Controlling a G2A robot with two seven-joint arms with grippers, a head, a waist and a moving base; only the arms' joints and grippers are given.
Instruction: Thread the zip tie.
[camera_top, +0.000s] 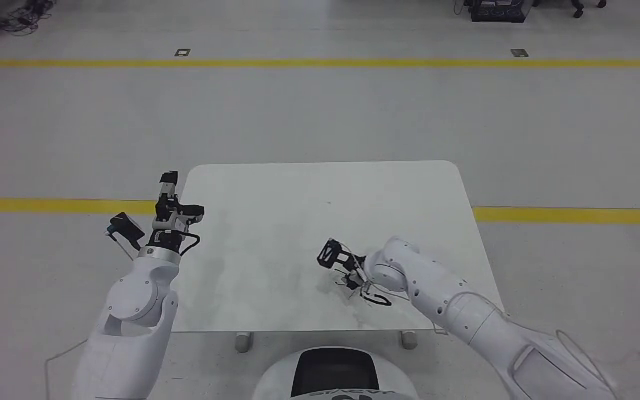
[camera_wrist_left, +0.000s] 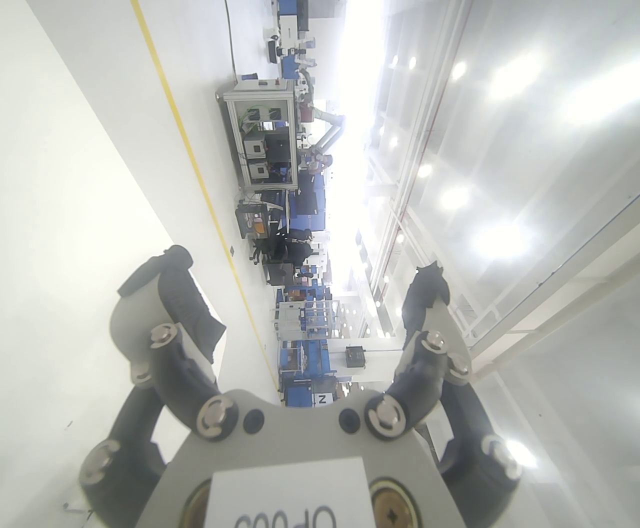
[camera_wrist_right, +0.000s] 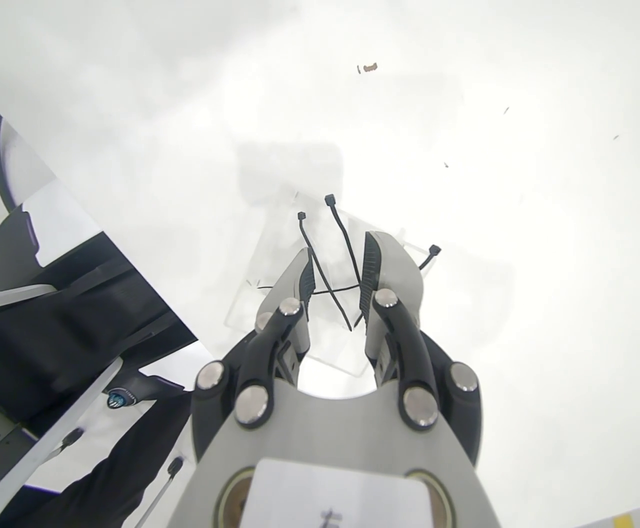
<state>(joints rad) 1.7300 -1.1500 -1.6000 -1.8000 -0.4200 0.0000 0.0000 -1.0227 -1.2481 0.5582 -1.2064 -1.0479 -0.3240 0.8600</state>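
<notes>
The right gripper (camera_wrist_right: 336, 245) has its fingers (camera_wrist_right: 372, 265) open, one on each side of the black zip ties (camera_wrist_right: 344, 235). They are not squeezing a tie yet, and I cannot tell if they touch one. Three ties lie there, crossing over each other. Their little square heads point away from the gripper. They lie on a clear sheet (camera_wrist_right: 265, 270) that is flat on the white counter (camera_top: 320, 200). In the top view this gripper is low in the frame, a bit right of the middle, near the lower edge of the counter.

The left gripper (camera_wrist_left: 302, 265) has its fingers (camera_wrist_left: 185, 305) wide open too, with nothing between them. In the top view it is at the left of the frame, by the left edge of the counter, well apart from the ties.

The job looks like it is only at the start. No tie is picked up. No tail is poked through a head, and no tie makes a loop. I think everything is left to do: grab one tie, lift it, then push its thin tail through its own head.
</notes>
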